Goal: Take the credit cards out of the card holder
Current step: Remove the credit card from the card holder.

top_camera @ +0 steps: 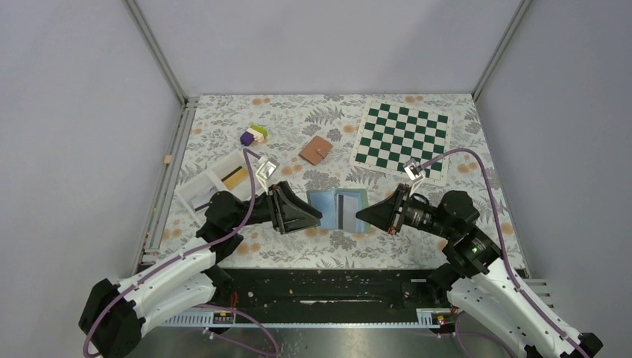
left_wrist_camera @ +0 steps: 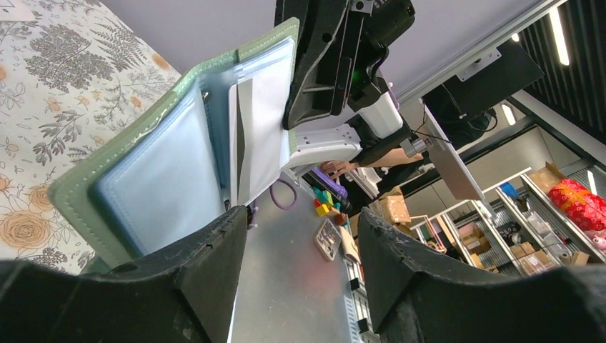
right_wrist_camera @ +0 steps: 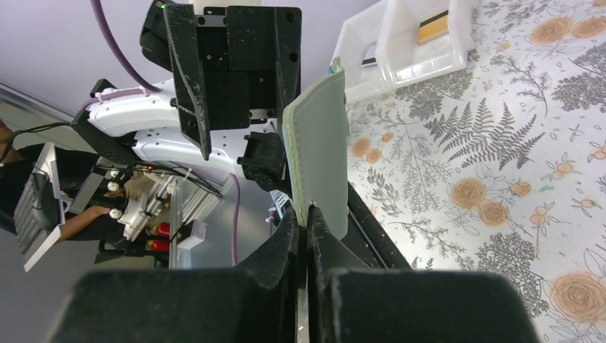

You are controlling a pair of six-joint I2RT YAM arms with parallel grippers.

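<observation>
Green stitched cover, soft and floppy: the holder (left_wrist_camera: 143, 179) hangs open between my two tools. My right gripper (right_wrist_camera: 306, 218) is clamped on the cover's edge. My left gripper (left_wrist_camera: 300, 221) has its jaws apart, with the sleeves (left_wrist_camera: 168, 168) just ahead of its left finger. They look slick and limp, and I judge any card inside thin, stiff and light. I'd pinch an exposed card edge, never the sleeve. One yellow-orange card (top_camera: 235, 177) lies in the tray (top_camera: 192, 195) beyond my left tool.

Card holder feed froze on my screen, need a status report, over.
Right end effector shut on card holder cover, holder open. Left end effector open beside its pages, empty. One yellow card in white tray. Nothing blocking the holder.
</observation>
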